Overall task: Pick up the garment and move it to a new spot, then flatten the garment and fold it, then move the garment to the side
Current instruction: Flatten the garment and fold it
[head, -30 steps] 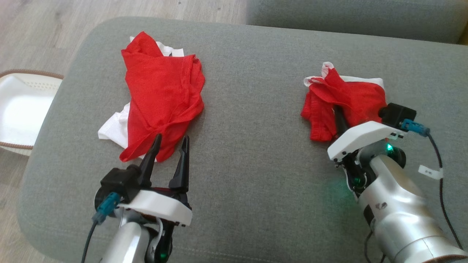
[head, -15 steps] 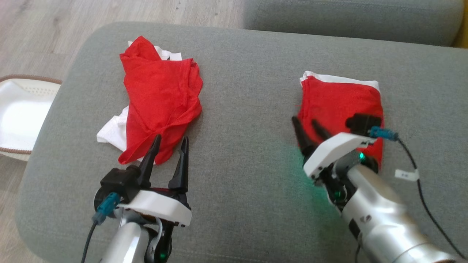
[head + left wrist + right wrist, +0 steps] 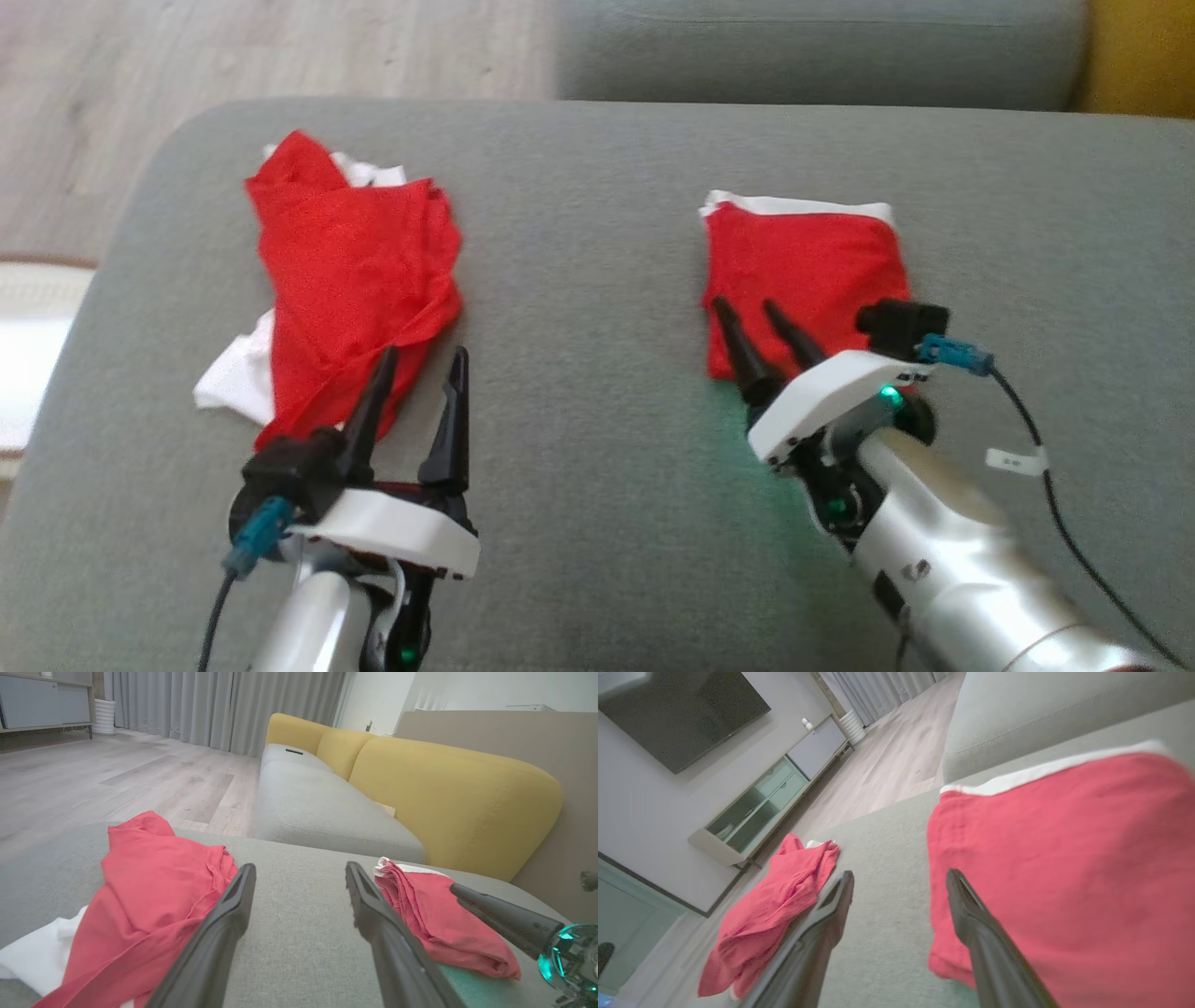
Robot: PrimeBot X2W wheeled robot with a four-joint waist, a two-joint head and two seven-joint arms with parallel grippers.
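Observation:
A folded red garment with a white edge (image 3: 808, 266) lies flat on the right of the grey cushion (image 3: 597, 280); it is also in the left wrist view (image 3: 439, 914) and the right wrist view (image 3: 1064, 858). My right gripper (image 3: 747, 308) stands open at its near left corner, one finger over the cloth, holding nothing. A crumpled red garment over white cloth (image 3: 350, 271) lies on the left. My left gripper (image 3: 422, 353) is open just short of its near edge, empty. The same heap appears in the wrist views (image 3: 149, 891) (image 3: 770, 905).
A second grey cushion (image 3: 812, 47) lies beyond, with a yellow sofa back (image 3: 448, 788) to the right. Wooden floor (image 3: 233, 47) runs past the cushion's far left edge. A white basket (image 3: 23, 345) sits on the floor at the left.
My right gripper let go of the bunched red garment, which now lies flat and folded, and drew back to its near left corner, open. The head camera shifted. The left gripper stayed put.

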